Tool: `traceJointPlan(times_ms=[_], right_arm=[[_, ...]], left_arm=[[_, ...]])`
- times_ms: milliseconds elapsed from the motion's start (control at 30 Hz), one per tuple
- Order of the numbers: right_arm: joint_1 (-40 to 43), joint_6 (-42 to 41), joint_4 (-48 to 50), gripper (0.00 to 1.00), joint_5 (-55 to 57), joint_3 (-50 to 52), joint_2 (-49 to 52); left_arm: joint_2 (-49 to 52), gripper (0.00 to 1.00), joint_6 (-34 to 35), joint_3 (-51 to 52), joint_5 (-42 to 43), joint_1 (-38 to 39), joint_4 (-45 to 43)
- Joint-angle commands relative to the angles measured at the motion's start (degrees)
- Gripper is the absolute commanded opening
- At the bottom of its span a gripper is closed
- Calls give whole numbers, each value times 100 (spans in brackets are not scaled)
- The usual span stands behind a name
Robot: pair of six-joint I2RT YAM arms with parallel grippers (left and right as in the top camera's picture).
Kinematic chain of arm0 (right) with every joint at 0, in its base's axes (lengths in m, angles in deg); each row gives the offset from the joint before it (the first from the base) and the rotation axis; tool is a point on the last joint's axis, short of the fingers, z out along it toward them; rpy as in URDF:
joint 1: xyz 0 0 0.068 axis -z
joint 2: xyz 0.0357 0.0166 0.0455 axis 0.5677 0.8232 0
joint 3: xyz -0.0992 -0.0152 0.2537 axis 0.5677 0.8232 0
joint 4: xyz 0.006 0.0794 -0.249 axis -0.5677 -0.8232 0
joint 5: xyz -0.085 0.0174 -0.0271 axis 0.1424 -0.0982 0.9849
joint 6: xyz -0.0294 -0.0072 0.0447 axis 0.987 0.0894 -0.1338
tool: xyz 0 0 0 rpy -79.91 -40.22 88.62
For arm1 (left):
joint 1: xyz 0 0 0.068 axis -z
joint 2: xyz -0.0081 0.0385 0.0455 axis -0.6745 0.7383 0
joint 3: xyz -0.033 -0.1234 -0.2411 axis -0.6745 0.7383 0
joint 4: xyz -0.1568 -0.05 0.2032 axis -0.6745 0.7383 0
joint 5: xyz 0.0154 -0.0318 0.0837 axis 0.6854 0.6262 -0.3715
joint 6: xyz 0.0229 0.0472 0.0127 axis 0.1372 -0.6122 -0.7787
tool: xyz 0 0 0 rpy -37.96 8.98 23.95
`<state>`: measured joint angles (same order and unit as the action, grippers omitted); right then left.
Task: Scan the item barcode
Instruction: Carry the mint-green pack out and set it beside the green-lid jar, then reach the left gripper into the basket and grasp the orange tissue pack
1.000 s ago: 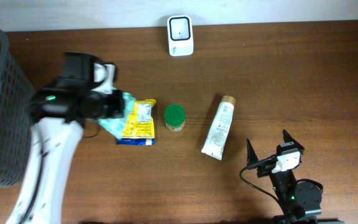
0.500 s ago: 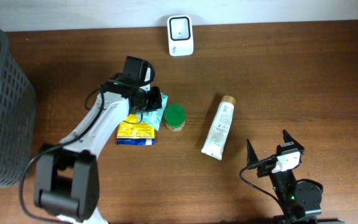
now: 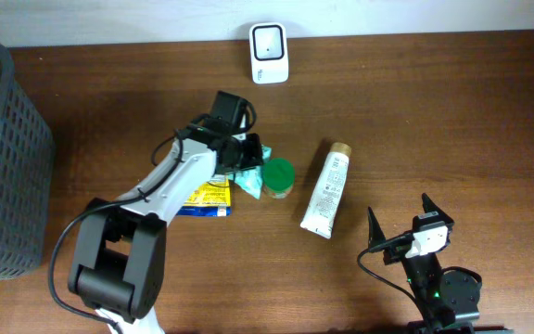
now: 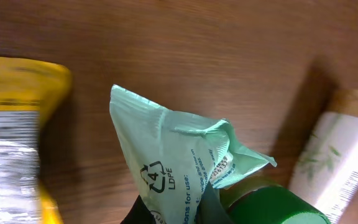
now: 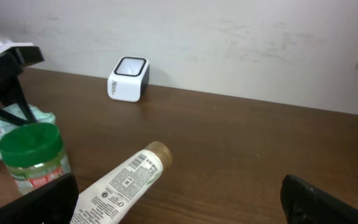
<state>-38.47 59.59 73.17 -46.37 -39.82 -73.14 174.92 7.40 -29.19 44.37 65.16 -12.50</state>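
Near the scene's middle, the left gripper grips a crinkled pale-green plastic pouch, just left of a green-lidded jar. Likely mid-lowering: next, the pouch must be set down on the table. Right gripper idles, jaws wide.

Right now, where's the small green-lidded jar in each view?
Overhead: small green-lidded jar, centre, left of white tan-capped tube.
Left wrist: jar at bottom edge, right of centre.
Right wrist: jar at far left.
Shared landmark: the tube, right of the jar throughout.
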Motion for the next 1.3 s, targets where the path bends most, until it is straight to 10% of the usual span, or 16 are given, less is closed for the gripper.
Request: traceJointPlan(times_ms=[0, 100, 200, 300, 667, 1267], right_arm=[[26, 17, 2, 98, -28, 52, -59], [26, 17, 2, 98, -28, 52, -61], [26, 17, 2, 98, -28, 52, -59], [26, 17, 2, 98, -28, 52, -61], [26, 17, 2, 98, -28, 52, -61], [26, 17, 2, 98, -28, 52, -61]], left_arm=[[87, 3, 118, 26, 122, 197, -136], [87, 11, 109, 26, 4, 223, -138], [87, 55, 107, 26, -289, 197, -81], [85, 75, 74, 26, -439, 184, -83], [-772, 73, -984, -1346, -612, -708, 1471], [-1679, 61, -1158, -3213, -2371, -5375, 2629]])
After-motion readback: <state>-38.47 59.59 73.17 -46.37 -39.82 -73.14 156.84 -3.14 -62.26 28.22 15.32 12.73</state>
